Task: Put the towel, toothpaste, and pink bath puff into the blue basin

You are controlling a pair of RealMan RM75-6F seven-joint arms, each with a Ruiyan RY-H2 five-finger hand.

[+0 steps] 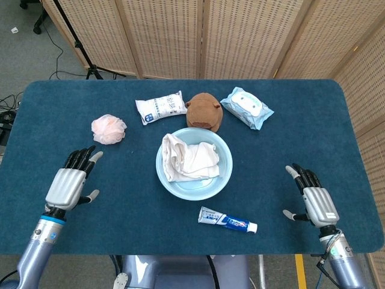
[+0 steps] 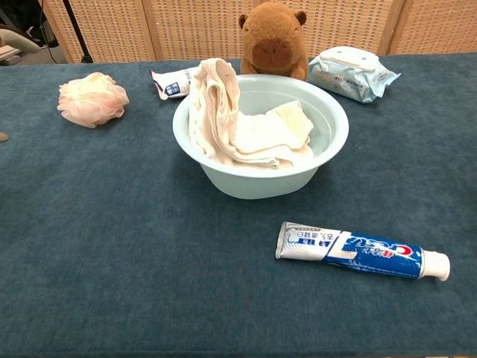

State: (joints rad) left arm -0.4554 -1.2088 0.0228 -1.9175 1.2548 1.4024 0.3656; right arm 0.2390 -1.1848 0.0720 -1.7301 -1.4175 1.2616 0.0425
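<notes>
The white towel (image 1: 187, 158) (image 2: 246, 130) lies bunched inside the light blue basin (image 1: 224, 171) (image 2: 328, 149), one fold draped over the left rim. The toothpaste tube (image 1: 227, 220) (image 2: 361, 250) lies flat on the table in front of the basin. The pink bath puff (image 1: 109, 129) (image 2: 92, 98) sits to the basin's left. My left hand (image 1: 70, 180) hovers open near the front left of the table, apart from the puff. My right hand (image 1: 313, 198) is open at the front right, to the right of the toothpaste. Only fingertips of my left hand show in the chest view.
Behind the basin stand a brown capybara plush (image 1: 203, 111) (image 2: 273, 41), a white packet (image 1: 160, 107) (image 2: 171, 82) and a blue wet-wipe pack (image 1: 246, 107) (image 2: 350, 72). Blue cloth covers the table (image 1: 289, 144). Wicker screens stand behind it.
</notes>
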